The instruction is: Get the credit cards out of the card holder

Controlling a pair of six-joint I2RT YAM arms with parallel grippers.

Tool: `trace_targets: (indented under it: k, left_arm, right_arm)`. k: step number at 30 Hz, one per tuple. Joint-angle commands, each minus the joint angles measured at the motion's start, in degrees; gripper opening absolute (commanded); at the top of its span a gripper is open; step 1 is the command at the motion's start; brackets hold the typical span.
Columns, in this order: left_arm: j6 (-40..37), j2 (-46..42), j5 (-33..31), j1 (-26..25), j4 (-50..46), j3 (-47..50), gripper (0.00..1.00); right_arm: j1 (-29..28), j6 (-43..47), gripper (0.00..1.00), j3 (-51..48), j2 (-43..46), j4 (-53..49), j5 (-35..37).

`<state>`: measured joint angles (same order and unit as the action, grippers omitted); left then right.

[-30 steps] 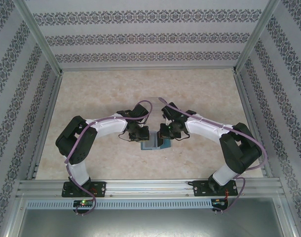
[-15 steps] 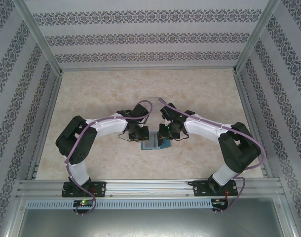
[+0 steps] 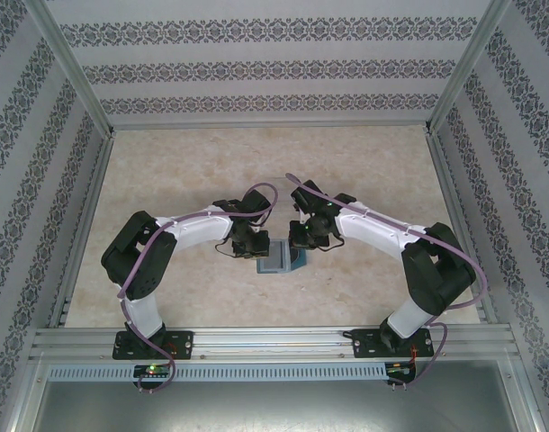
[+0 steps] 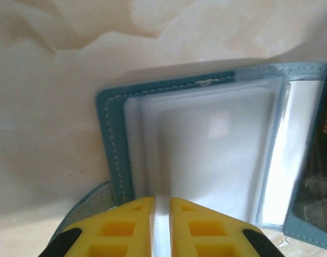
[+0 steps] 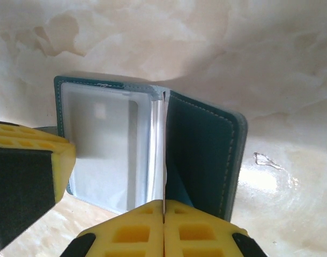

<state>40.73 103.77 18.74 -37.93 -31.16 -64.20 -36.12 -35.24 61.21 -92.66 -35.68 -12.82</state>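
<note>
while right pincer [image 5: 163, 208] has risen, gripping card holder [image 5: 202, 155] | left pincer [image 4: 162, 202] is part open over it

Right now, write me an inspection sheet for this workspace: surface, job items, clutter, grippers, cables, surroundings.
Surface: beige marbled table, one small shiny mark.
Job's things: teal card holder lies open; a dark card sits in one side.
Clutter: nothing seen.
Grippers: left gripper is part open over a clear sleeve of the holder; right gripper is shut on a thin upright leaf of it, card or sleeve unclear.
Cables: purple cables run along both arms.
Surroundings: patterned walls, aluminium frame.
</note>
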Motion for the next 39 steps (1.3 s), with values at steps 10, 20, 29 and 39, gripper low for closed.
trace_targets:
  k: [10, 20, 29, 39]
  left_arm:
    - [-0.4, -2.6, -2.9, 0.1, -4.0, -1.0, 0.18]
    - [1.5, -7.0, -2.3, 2.7, -1.0, 3.0, 0.18]
    - [1.6, -11.8, -1.9, 6.0, -0.3, 7.1, 0.18]
    - [0.7, -15.9, -1.4, 8.3, -1.7, 9.6, 0.20]
  right_arm:
    - [1.3, 23.4, 0.03, 9.8, -2.3, -6.9, 0.8]
    - [2.8, 54.5, 0.00, 20.3, -7.1, -13.8, -0.6]
    - [4.5, 77.9, 0.00, 31.3, -13.5, -20.4, -0.9]
    - [7.3, 90.4, 0.00, 49.8, -26.5, -31.3, -0.3]
